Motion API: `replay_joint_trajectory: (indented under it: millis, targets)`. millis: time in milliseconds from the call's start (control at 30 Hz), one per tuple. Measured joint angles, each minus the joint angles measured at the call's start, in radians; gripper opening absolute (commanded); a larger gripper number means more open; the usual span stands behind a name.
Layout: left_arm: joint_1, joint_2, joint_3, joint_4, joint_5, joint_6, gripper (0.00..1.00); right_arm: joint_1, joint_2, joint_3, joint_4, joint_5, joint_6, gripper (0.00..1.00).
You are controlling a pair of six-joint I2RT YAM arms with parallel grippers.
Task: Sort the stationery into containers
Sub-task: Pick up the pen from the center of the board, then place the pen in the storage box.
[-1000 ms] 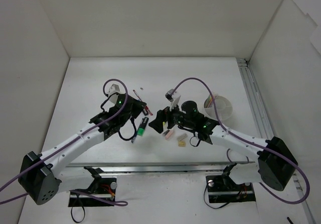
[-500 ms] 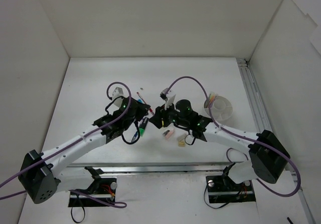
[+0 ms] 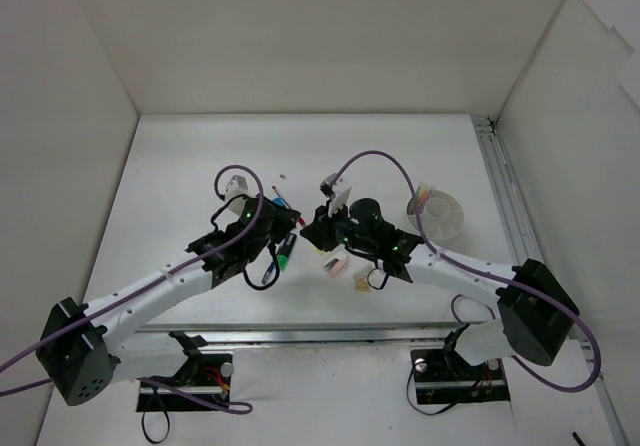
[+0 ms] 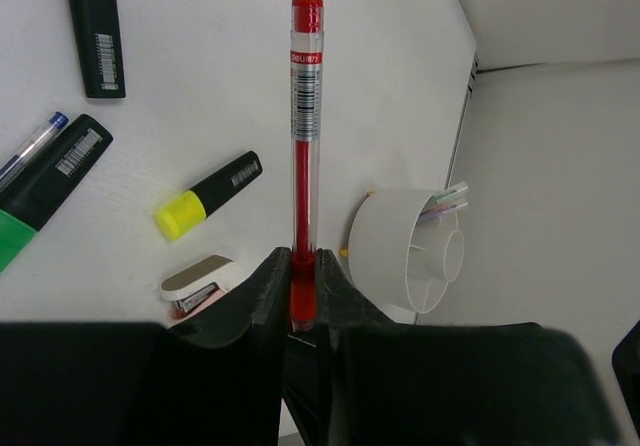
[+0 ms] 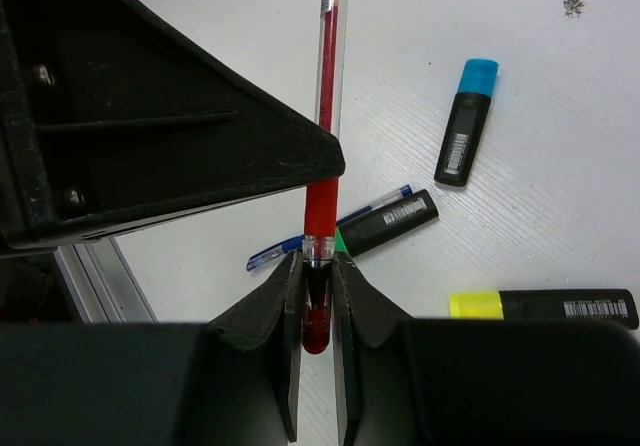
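— Where's the red pen point(image 4: 306, 146)?
— Lifted off the bench point(image 4: 200, 86), clamped near one end: my left fingers point(image 4: 266, 296) grip it, my right fingers point(image 5: 278, 311) are shut on it just beside them.
— Next?
— I'd loosen left first, hold right firm, then carry it to the tub point(image 4: 395, 251).

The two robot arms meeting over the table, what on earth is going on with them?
They are sorting stationery into a white tub. At this moment the left gripper and the right gripper are both shut on the same red pen, which looks like a hand-over from one arm to the other. A yellow highlighter, a blue highlighter and a green highlighter lie loose on the table.
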Motion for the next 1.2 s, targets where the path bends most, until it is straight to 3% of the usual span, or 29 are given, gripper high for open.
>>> replay_joint_trajectory:
  millis: [233,333,367,433,467,533,567,667,967,1200]
  targets:
    - [-0.013,-0.023,0.000,0.021,0.044,0.039,0.08,0.002,-0.089,0.000,-0.109,0.028,0.012,0.00]
    - [-0.023,-0.039,0.000,0.034,0.067,0.072,0.24,0.003,-0.144,0.005,-0.177,0.041,0.011,0.00]
    - [-0.024,-0.041,0.000,0.036,0.071,0.089,0.40,0.003,-0.160,0.008,-0.198,0.045,0.009,0.00]
    - [-0.025,-0.041,0.000,0.037,0.074,0.121,0.49,0.003,-0.193,0.024,-0.261,0.057,0.005,0.00]
    - [-0.025,-0.041,0.000,0.037,0.077,0.136,0.62,0.003,-0.204,0.036,-0.292,0.064,0.003,0.00]
    - [-0.025,-0.041,0.003,0.037,0.080,0.167,0.74,0.003,-0.215,0.075,-0.364,0.089,-0.002,0.00]
    - [-0.025,-0.041,0.004,0.036,0.081,0.181,0.86,0.003,-0.215,0.098,-0.402,0.103,-0.005,0.00]
    - [-0.025,-0.041,0.014,0.024,0.083,0.220,1.00,0.002,-0.208,0.171,-0.516,0.140,-0.016,0.00]
    - [0.029,-0.138,0.085,-0.136,0.070,0.517,1.00,-0.135,-0.107,0.386,-0.962,0.211,-0.025,0.00]
    - [0.120,-0.214,0.097,-0.220,0.051,0.710,1.00,-0.194,-0.086,0.524,-1.360,0.431,0.024,0.00]
